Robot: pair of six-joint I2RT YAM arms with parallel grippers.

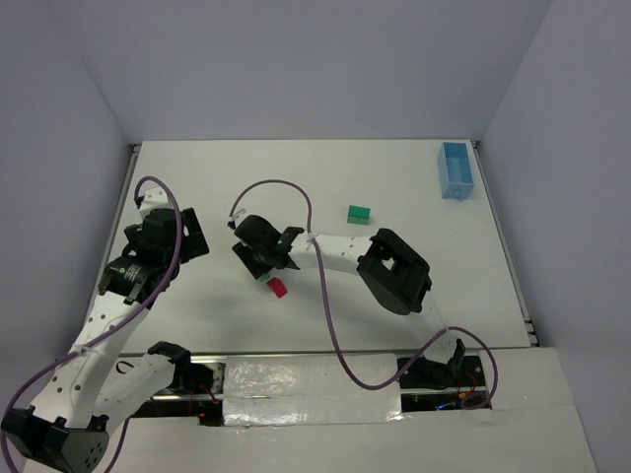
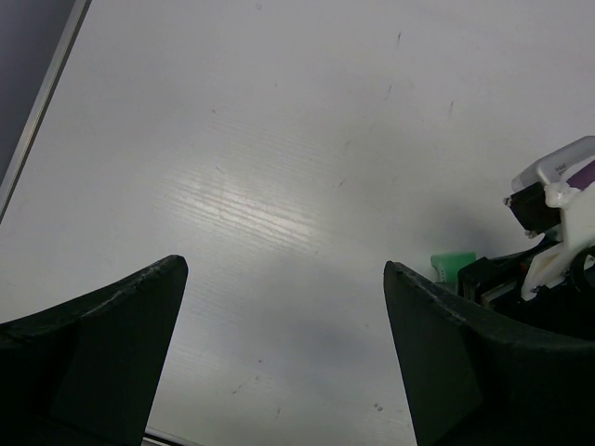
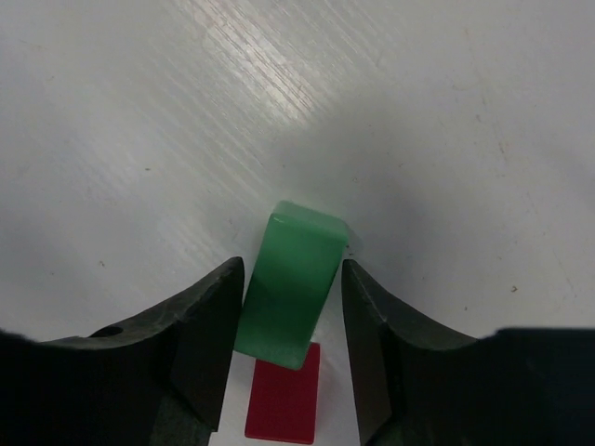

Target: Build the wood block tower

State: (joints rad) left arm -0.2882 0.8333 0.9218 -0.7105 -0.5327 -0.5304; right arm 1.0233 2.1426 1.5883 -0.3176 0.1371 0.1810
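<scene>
Closing on one green rectangular wood block point(image 3: 290, 288) between its two fingers, the right gripper point(image 3: 293, 265) is just beside the red wood wedge point(image 3: 284, 404), near the middle of the white table point(image 1: 197, 177). The second green wood block point(image 1: 358, 214) lies apart, farther back. The left gripper point(image 2: 284, 269) is spread wide, grasping nothing.

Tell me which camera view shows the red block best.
Right wrist: the red block appears largest, partly behind the green block. Top external shows it tiny beside the right gripper; left wrist misses it.
</scene>
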